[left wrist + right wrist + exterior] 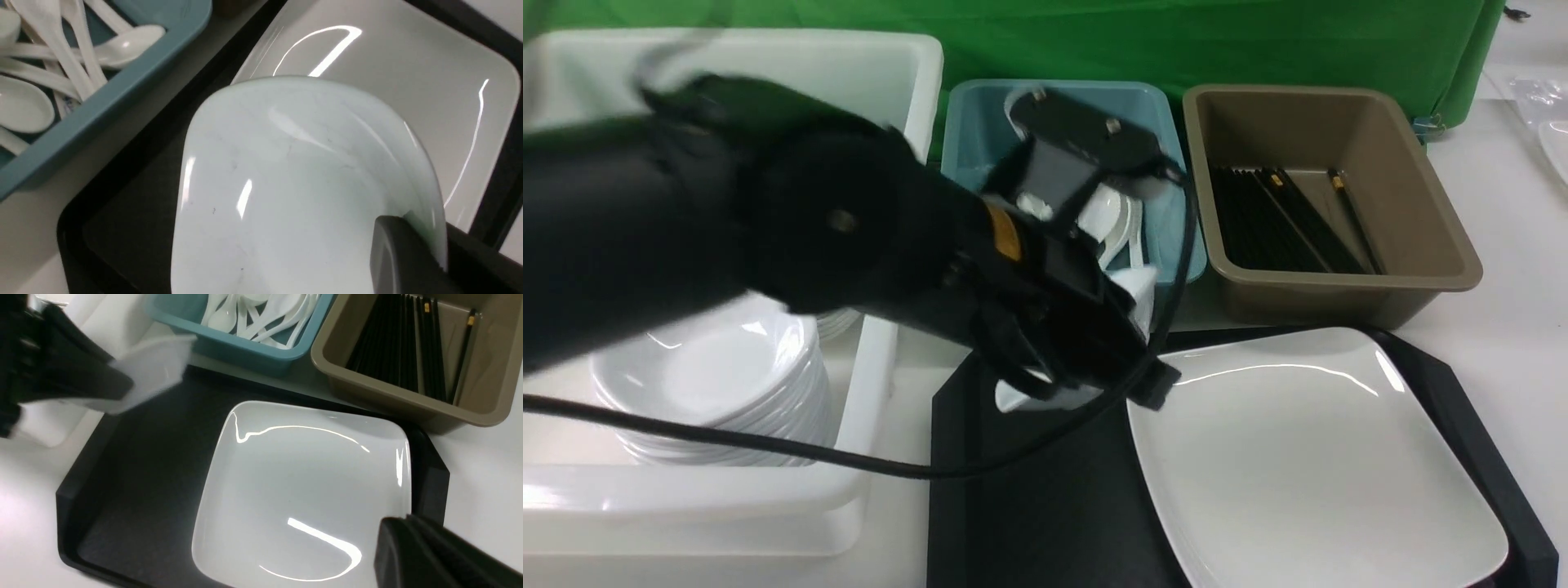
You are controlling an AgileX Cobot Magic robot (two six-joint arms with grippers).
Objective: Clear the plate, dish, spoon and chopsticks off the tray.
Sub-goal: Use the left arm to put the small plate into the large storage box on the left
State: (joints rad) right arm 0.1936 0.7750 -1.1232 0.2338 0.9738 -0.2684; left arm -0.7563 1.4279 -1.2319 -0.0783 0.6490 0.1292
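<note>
My left gripper [1150, 382] is shut on the rim of a small white rounded-square dish [286, 183], which hangs tilted above the back left part of the black tray [1029, 506]. In the left wrist view the rim sits pinched between the fingers [392, 253]. The large white square plate [1307, 457] lies flat on the tray's right half. My right gripper [408, 522] is shut and empty, hovering by the plate's [306, 486] near right corner. No spoon or chopsticks show on the tray [143, 465].
A teal bin [980, 139] of white spoons and a brown bin [1421, 229] of black chopsticks stand behind the tray. A white tub [874, 384] with stacked dishes sits to the left. The left arm's cable [768, 445] trails across the tub.
</note>
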